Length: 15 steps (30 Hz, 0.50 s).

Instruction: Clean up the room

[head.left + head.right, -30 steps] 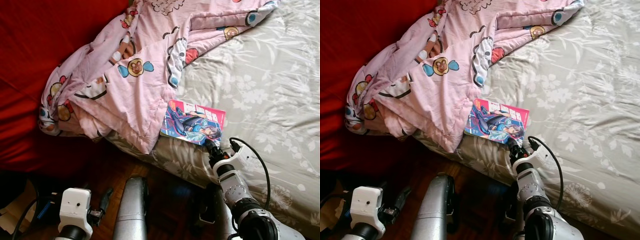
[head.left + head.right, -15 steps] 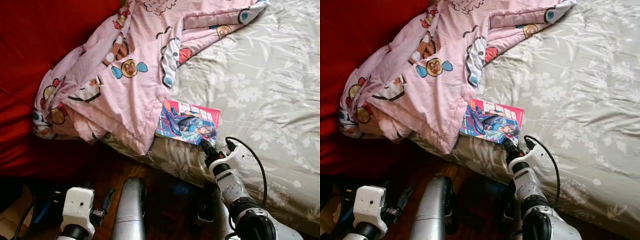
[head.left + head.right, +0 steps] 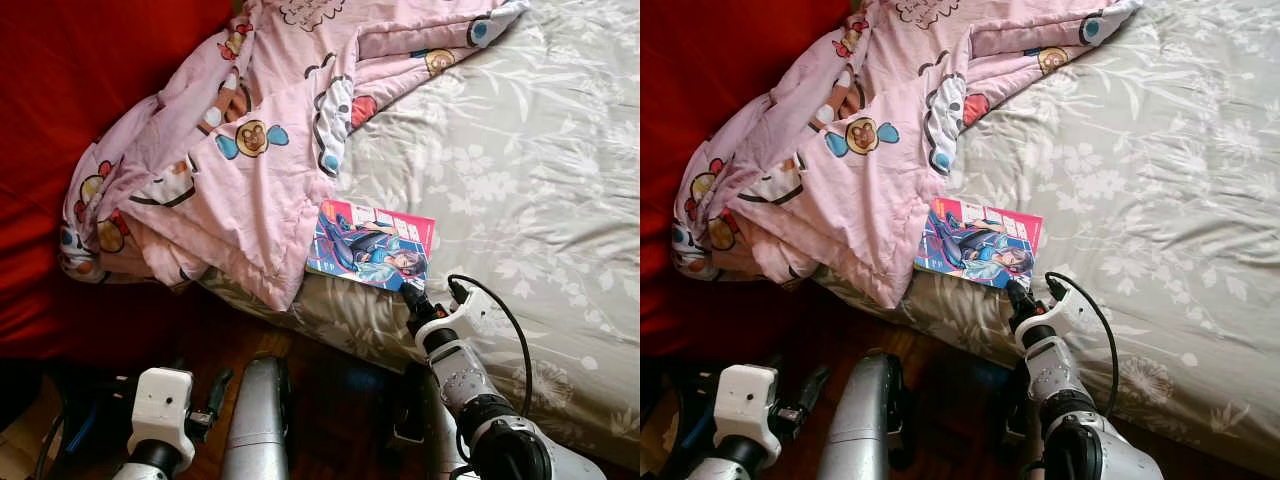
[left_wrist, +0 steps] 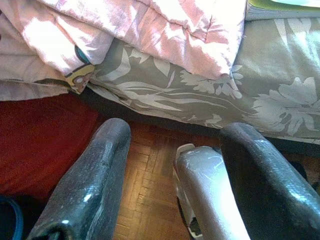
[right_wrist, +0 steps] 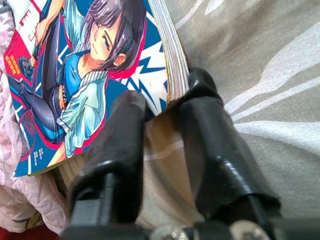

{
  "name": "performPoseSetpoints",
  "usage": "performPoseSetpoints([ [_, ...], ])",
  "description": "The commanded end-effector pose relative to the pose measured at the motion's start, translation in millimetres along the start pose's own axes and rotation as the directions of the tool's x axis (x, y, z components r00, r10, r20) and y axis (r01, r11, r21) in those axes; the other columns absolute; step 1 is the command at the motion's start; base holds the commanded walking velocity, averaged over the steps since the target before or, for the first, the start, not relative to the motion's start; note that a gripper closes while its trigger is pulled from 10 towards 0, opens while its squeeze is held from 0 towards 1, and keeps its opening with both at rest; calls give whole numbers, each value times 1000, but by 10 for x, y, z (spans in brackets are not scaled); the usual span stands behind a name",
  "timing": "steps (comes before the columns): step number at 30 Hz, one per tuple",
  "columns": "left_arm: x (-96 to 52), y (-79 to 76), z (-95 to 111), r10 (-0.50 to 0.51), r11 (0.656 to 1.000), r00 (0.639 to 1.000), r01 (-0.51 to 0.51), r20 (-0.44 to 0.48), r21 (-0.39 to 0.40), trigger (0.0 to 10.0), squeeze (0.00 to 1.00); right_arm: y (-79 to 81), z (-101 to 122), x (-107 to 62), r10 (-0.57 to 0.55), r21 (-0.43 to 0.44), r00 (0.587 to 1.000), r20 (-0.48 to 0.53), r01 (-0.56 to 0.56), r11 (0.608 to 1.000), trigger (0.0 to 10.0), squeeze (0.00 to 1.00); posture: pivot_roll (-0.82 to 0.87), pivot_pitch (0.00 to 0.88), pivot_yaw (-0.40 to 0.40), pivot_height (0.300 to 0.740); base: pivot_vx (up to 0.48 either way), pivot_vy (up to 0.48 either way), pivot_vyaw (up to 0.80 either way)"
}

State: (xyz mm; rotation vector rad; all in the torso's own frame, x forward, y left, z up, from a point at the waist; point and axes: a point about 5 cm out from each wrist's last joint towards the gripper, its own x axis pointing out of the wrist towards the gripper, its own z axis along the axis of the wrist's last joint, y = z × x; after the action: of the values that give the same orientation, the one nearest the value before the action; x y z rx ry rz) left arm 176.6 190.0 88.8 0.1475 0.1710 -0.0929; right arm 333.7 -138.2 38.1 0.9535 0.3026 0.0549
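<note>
**Operator:** Right wrist view status?

**Technician:** The right gripper (image 5: 165, 107) is at the near corner of the comic book (image 5: 85, 75). One finger lies over the cover and the other (image 5: 210, 145) sits beside the page edge on the floral bedsheet (image 5: 260, 60). The jaws stand narrowly apart around the corner, not yet clenched on it.

**Operator:** Location of the book?

**Technician:** It lies flat on the bed (image 3: 520, 180) near the near edge, its left side touching the pink quilt (image 3: 250, 160), which is heaped to the left and spills over the bedside.

**Operator:** Change over the last second?

**Technician:** The whole head view has shifted, so the camera has moved. The right gripper has stayed in place: one second ago its tips were already at the book's corner, and they still are. The book's placement against the quilt is unchanged.

**Operator:** Meaning for the task?

**Technician:** Judgement: the pick-up of the book is about to start. The left gripper (image 4: 170, 175) hangs released, high over the wooden floor (image 4: 150, 175).
</note>
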Motion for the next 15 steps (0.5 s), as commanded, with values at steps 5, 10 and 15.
performPoseSetpoints([
  [5,46,35,-148,29,1000,999,-29,-38,0,10000,0,-17,-177,-31,-7,28,999,-43,9,1000,0,0,225,449,157,597,0,0,0],
  [10,228,25,-212,41,999,999,-41,-32,-4,10000,0,-6,2,-27,38,-19,998,58,-37,999,0,0,174,391,122,597,0,0,0],
  [15,384,22,-299,49,999,998,-49,-36,-11,10000,0,14,110,-45,104,-79,988,116,-95,992,0,0,120,337,91,597,0,0,0],
])
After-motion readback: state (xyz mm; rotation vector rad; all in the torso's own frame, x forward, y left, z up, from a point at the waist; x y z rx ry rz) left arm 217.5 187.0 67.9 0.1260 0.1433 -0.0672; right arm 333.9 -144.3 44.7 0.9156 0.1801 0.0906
